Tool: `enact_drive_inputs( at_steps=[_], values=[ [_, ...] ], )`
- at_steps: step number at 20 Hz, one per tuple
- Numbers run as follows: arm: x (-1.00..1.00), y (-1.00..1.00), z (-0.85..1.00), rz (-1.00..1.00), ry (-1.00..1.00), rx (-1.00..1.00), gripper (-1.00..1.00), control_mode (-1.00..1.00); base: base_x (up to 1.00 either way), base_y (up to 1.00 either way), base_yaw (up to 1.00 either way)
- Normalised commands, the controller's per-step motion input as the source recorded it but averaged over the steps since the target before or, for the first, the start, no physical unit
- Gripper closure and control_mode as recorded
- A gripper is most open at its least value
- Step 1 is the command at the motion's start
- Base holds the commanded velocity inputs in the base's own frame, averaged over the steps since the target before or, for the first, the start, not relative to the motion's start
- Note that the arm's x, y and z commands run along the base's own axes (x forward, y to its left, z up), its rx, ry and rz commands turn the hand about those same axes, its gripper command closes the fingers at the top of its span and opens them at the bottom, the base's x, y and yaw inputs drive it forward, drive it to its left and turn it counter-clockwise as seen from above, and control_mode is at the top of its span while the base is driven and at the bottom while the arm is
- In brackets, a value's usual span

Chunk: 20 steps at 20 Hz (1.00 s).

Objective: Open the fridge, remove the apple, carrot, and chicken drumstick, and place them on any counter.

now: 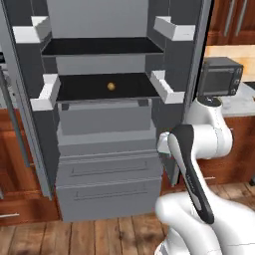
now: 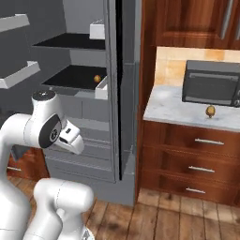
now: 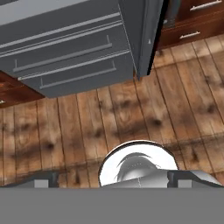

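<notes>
I'm looking into the fridge, both doors swung wide; one small golden-brown piece is sitting on the lower black shelf. My gripper is pointing down at the wooden floor, jaws spread wide, empty. Further right, another small brownish piece is resting on the counter before the microwave.

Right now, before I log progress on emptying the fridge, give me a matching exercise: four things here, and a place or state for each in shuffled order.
1. fridge
2. small orange piece
3. chicken drumstick
4. microwave

A. out front on the marble counter
B. doors standing open
C. on a black shelf
D. back against the tiled wall

Pairs: 1-B, 2-C, 3-A, 4-D
</notes>
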Motion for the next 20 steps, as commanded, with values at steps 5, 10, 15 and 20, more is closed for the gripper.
enact_drive_inputs(
  at_steps=[5,10,15,20],
  values=[
    [0.00,0.00,0.00,0.00,0.00,0.00,-1.00,1.00,0.72,0.94,-0.13],
    [0.00,0.00,0.00,0.00,0.00,0.00,-1.00,1.00,0.96,0.35,-0.09],
    [0.00,0.00,0.00,0.00,0.00,0.00,-1.00,1.00,1.00,0.00,-0.07],
    [-0.01,0.01,0.02,0.00,-0.04,-0.03,-1.00,-1.00,0.50,0.00,-0.02]
  ],
)
